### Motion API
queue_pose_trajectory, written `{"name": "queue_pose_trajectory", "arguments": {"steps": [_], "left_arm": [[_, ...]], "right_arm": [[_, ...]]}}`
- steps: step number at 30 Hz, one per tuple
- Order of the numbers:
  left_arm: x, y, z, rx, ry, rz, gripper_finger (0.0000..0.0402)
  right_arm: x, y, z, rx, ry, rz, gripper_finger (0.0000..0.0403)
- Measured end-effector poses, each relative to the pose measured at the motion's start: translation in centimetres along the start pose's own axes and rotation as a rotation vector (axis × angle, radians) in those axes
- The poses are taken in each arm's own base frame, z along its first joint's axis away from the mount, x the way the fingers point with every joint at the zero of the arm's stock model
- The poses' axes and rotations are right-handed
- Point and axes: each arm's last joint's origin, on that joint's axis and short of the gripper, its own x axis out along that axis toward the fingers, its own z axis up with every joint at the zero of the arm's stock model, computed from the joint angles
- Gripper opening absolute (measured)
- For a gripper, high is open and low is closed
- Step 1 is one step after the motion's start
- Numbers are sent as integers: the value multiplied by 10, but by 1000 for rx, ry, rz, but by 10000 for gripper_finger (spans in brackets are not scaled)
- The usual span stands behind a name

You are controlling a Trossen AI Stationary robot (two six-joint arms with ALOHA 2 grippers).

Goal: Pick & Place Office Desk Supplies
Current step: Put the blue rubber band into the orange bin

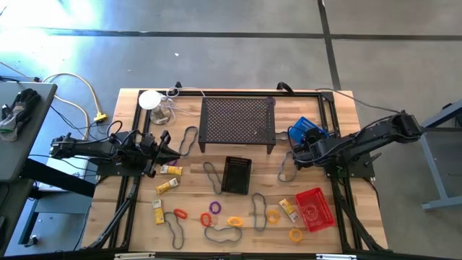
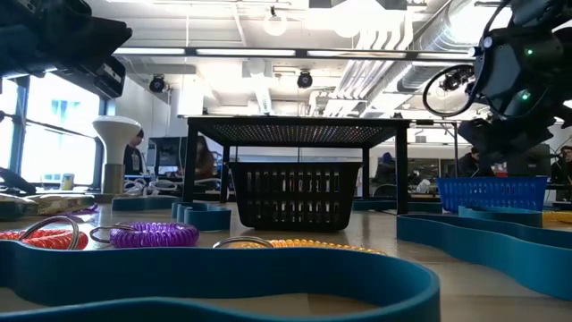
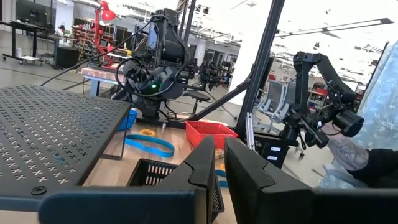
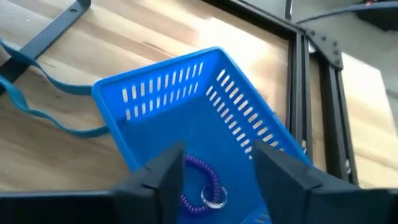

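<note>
Right gripper (image 4: 214, 171): above the blue basket (image 4: 186, 106) at the table's right rear, just beside the black stand (image 1: 237, 120); jaws apart, holding nothing. Purple ring (image 4: 202, 180): a coiled loop with a metal key ring, seen between those fingers over the blue basket's floor; whether it already rests there cannot be told. Left gripper (image 3: 217, 168): at the table's left side, level with the stand's front edge; jaws nearly together with a thin gap, nothing between them. Black basket (image 1: 237, 175): centre of the table, in front of the stand. Red basket (image 1: 314, 209): right front. Supplies still on the wood: yellow packets (image 1: 171, 170) near the left gripper and further forward on the left, one more packet (image 1: 289, 209) just beside the red basket; orange ring (image 1: 180, 214), red ring (image 1: 206, 219), a second purple ring (image 1: 214, 208) and yellow rings (image 1: 234, 221) across the front; dark band loops (image 1: 222, 235) scattered among them. White lamp (image 1: 151, 101): left rear corner.
</note>
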Motion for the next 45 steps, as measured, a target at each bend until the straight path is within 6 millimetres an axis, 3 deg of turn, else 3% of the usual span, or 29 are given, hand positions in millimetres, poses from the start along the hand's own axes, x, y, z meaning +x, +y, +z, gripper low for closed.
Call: {"name": "queue_pose_trajectory", "arguments": {"steps": [5, 10, 16, 21, 28, 33, 45], "left_arm": [[0, 0, 0, 0, 0, 0, 29], [0, 0, 0, 1, 0, 0, 29], [0, 1, -3, -2, 26, 7, 29], [0, 1, -5, -5, 54, 15, 29], [0, 1, -5, -5, 53, 15, 29], [0, 1, -5, 7, 53, 15, 29], [0, 1, -5, 21, 53, 14, 29]], "right_arm": [[-7, 5, 7, -116, -48, 23, 235], [-29, 17, 20, -220, -43, 146, 253], [-55, 30, 23, -238, 219, 390, 253], [-70, 46, 15, -355, 327, 661, 253], [-96, 66, 5, -604, 189, 989, 252], [-99, 76, -11, -667, 147, 958, 248], [-73, 106, -46, -767, 207, 757, 244]]}}
